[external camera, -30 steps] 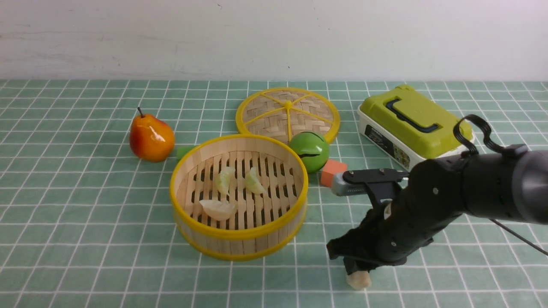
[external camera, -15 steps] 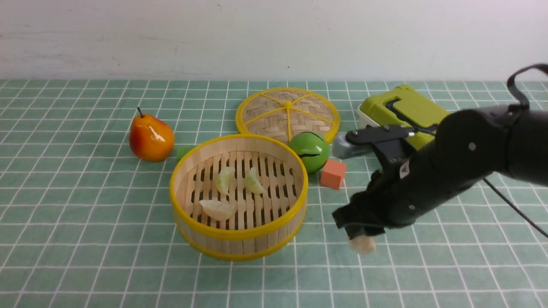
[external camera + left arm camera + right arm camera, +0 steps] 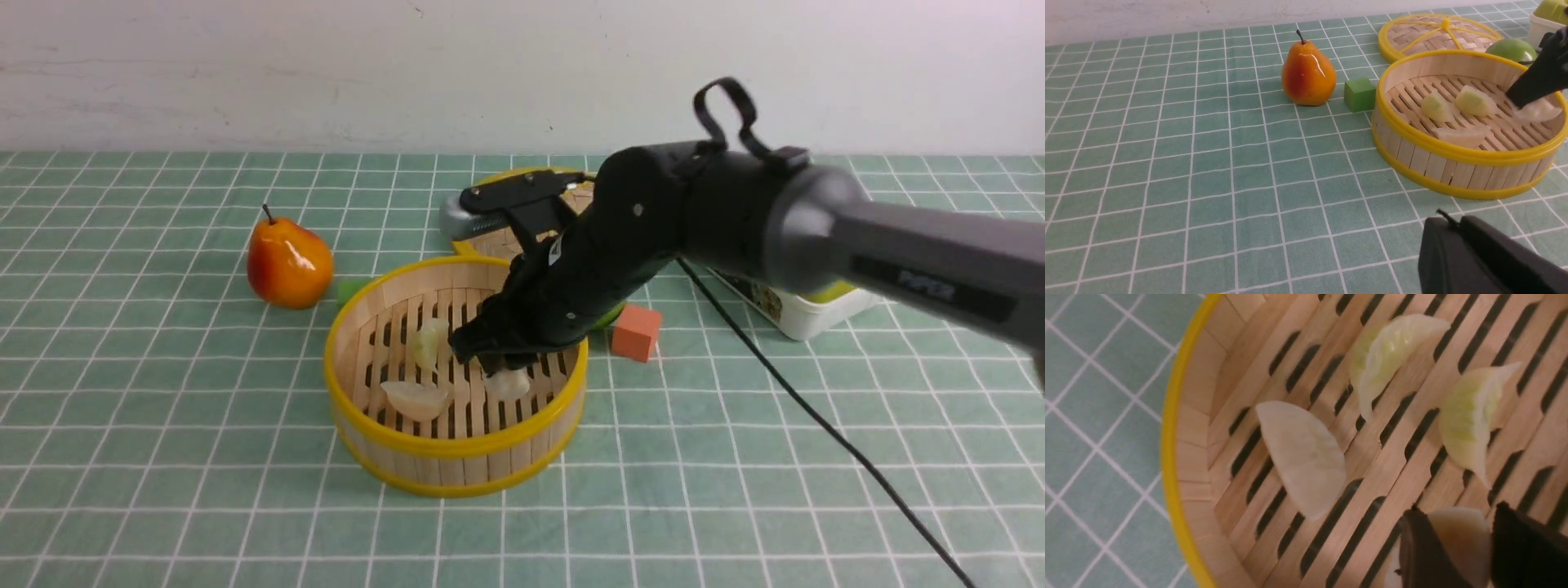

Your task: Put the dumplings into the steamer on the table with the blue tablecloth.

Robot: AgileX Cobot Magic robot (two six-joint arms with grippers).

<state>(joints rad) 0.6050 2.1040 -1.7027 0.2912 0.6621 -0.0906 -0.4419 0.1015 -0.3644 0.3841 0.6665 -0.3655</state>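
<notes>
On the teal-checked counter [image 3: 163, 490] the right claw [image 3: 500, 367] pinches the fourth dumpling [image 3: 508, 384] low inside the steamer [image 3: 457, 465] — best to spread only once it touches a bare slat, clear of the three dumplings [image 3: 416, 398] lying inside.

A staged robot test bench: a bare white wall [image 3: 245, 65] stands beyond the right gripper [image 3: 500, 369], a gridded tablecloth [image 3: 163, 408] lies beneath it, and a glossy pear [image 3: 288, 261] and orange block [image 3: 636, 331] sit either side.
</notes>
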